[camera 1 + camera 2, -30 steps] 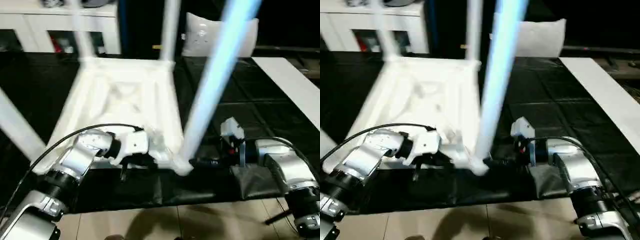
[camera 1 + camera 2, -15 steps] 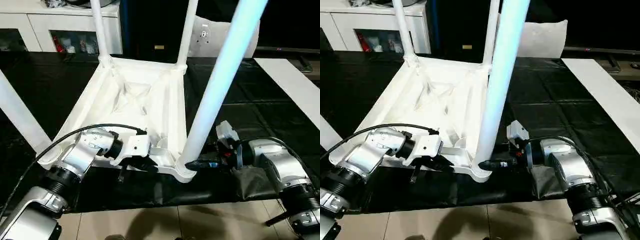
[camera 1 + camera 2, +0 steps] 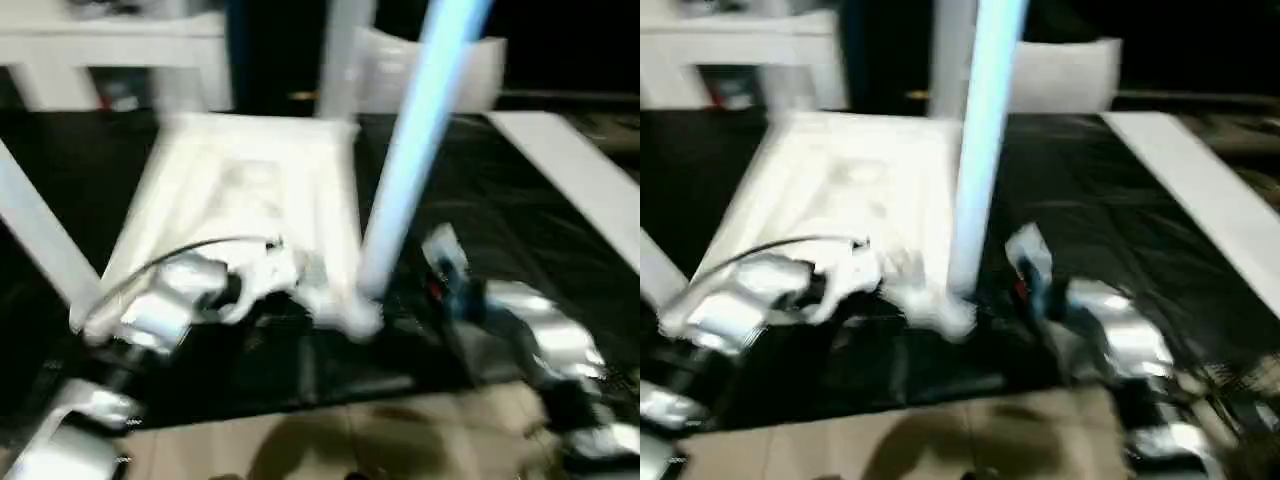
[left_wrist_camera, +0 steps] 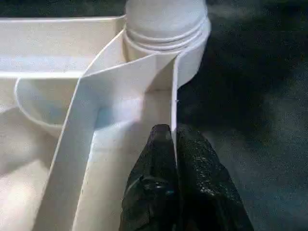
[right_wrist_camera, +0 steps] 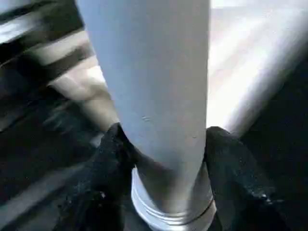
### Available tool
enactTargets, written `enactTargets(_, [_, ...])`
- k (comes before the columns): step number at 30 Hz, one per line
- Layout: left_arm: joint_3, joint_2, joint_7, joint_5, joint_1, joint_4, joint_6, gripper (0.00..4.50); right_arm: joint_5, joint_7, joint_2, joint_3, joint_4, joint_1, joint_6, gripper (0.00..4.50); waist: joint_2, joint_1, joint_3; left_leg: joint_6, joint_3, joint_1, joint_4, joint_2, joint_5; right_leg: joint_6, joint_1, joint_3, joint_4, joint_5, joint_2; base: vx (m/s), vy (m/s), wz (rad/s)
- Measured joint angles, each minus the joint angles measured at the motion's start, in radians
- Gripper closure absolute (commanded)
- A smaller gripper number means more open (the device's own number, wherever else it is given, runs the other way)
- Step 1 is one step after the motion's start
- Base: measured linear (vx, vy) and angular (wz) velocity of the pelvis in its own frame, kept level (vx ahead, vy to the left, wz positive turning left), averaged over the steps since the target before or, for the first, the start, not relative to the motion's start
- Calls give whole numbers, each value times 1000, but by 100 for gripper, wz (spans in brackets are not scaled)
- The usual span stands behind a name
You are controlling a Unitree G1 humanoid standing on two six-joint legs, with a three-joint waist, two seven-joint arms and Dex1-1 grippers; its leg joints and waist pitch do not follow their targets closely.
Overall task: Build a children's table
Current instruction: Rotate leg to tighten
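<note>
The children's table lies upside down on the black mat, its white ribbed top (image 3: 250, 190) facing up and its legs pointing upward. The near right leg (image 3: 410, 160) stands in the corner socket (image 4: 166, 19) closest to me. My left gripper (image 4: 173, 137) is shut on the thin wall of the top's rim, just beside that socket. My right gripper (image 5: 163, 139) is closed around the base of this leg, one black finger (image 5: 113, 154) pressed against each side. Another leg (image 3: 35, 240) slants up at the far left, and a back leg (image 3: 340, 50) rises behind.
A white cabinet (image 3: 110, 60) stands at the back left and a white cushion-like object (image 3: 430, 70) at the back middle. A long white board (image 3: 570, 170) lies on the mat to the right. The mat's front edge meets a tiled floor (image 3: 330, 440).
My right gripper's fingers have closed in on the base of the near right leg. The left gripper keeps its pinch on the rim. The head camera has moved, shifting the whole picture.
</note>
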Motion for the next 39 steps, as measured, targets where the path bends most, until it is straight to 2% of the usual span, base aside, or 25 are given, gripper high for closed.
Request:
enactTargets(3, [15,-73,121,19,0,0,49,450,-20,-171,71,-38,36,-40,22,259,0,-24,0,0,-2,-2,0,0,0,0,0,-3,-5,1,1,0,0,0])
enactTargets(5, [21,-108,189,36,-1,1,67,450,-25,-247,105,-55,62,-63,21,259,0,-26,0,0,-2,-2,-1,0,0,0,0,-3,-5,1,2,0,0,0])
enactTargets(6, [23,-121,214,44,-2,1,75,450,-32,-274,114,-57,66,-66,13,205,0,-22,0,0,-2,-2,-2,0,0,0,0,-3,-5,1,2,0,0,0])
enactTargets(7, [23,-123,221,47,-3,0,76,450,-36,-278,116,-57,67,-66,9,191,0,-19,0,0,-2,-2,-3,0,0,0,0,-3,-5,1,2,0,0,0])
enactTargets(13, [6,-127,229,55,-4,-19,81,450,-37,-222,91,-56,50,-45,-29,146,0,-2,0,7,-2,-5,-5,0,-1,0,-1,0,-5,2,2,0,0,0])
enactTargets(14, [2,-120,223,54,-5,-22,70,450,-35,-188,70,-50,44,-37,-36,140,0,2,0,9,-2,-5,-6,-1,0,0,-1,0,-5,2,2,0,0,0])
enactTargets(15, [-8,-109,209,54,-3,-26,54,450,-29,-141,39,-40,39,-27,-46,112,1,9,0,9,-2,-5,-7,0,0,0,-1,0,-5,2,2,0,0,0])
enactTargets(18, [-21,-79,169,51,3,-25,3,450,-19,-45,-22,-21,28,-14,-54,98,1,23,0,9,-1,-5,-7,0,0,0,-2,0,-4,2,2,0,0,0])
enactTargets(19, [-24,-61,145,49,5,-24,-20,450,-15,9,-52,-12,16,-6,-56,81,2,26,1,9,0,-5,-7,0,0,0,-2,0,-4,2,2,0,0,0])
enactTargets(23, [-26,-17,68,25,13,-19,-67,450,0,161,-135,18,-3,11,-63,81,2,40,1,8,1,-3,-6,-1,-1,0,0,2,-4,2,2,0,0,0])
enactTargets(28, [-46,68,-66,-5,18,7,-204,450,12,336,-217,57,4,14,-81,81,2,53,1,8,1,-4,-6,-1,-1,0,0,2,-4,2,2,0,0,0])
enactTargets(33, [-63,127,-211,-35,13,22,-285,450,15,462,-243,96,40,-2,-106,139,1,62,1,8,1,-4,-6,-1,-1,0,0,2,-3,2,2,0,0,0])
enactTargets(38, [-94,142,-288,-43,-6,38,-334,450,26,540,-242,127,49,-21,-115,172,0,86,1,8,2,-3,-5,-1,0,0,0,2,-2,2,1,0,0,0])
enactTargets(39, [-96,142,-294,-43,-13,43,-342,450,26,553,-239,134,49,-21,-117,193,0,90,1,8,2,-2,-5,-1,0,0,0,2,-2,2,1,0,0,0])
